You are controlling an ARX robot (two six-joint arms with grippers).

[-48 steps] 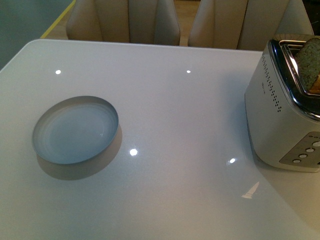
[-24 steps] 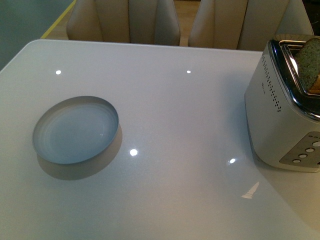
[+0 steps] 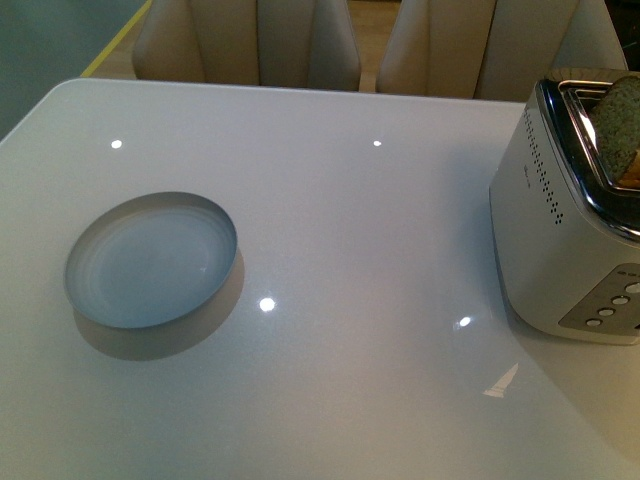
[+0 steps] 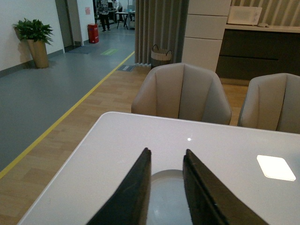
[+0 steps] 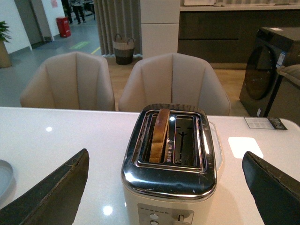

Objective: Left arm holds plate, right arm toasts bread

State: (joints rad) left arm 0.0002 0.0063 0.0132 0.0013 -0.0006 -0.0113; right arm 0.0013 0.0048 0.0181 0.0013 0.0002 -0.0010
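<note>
Nothing has moved | left gripper (image 4: pixel 166 187) narrowly parted, empty, plate (image 4: pixel 165 199) just beyond its fingers | right gripper (image 5: pixel 166 187) spread wide, empty, bread (image 5: pixel 159 136) upright in toaster (image 5: pixel 171 176) slot ahead, between fingers

A glossy white table (image 3: pixel 380 240) carries a silver two-slot toaster (image 3: pixel 565 215) at its right edge (buttons low on the front panel); beyond the table's far side stand two beige chairs (image 4: pixel 182 93); further behind them, a wicker basket (image 4: pixel 161 55) and a potted plant (image 4: pixel 33 40).
</note>
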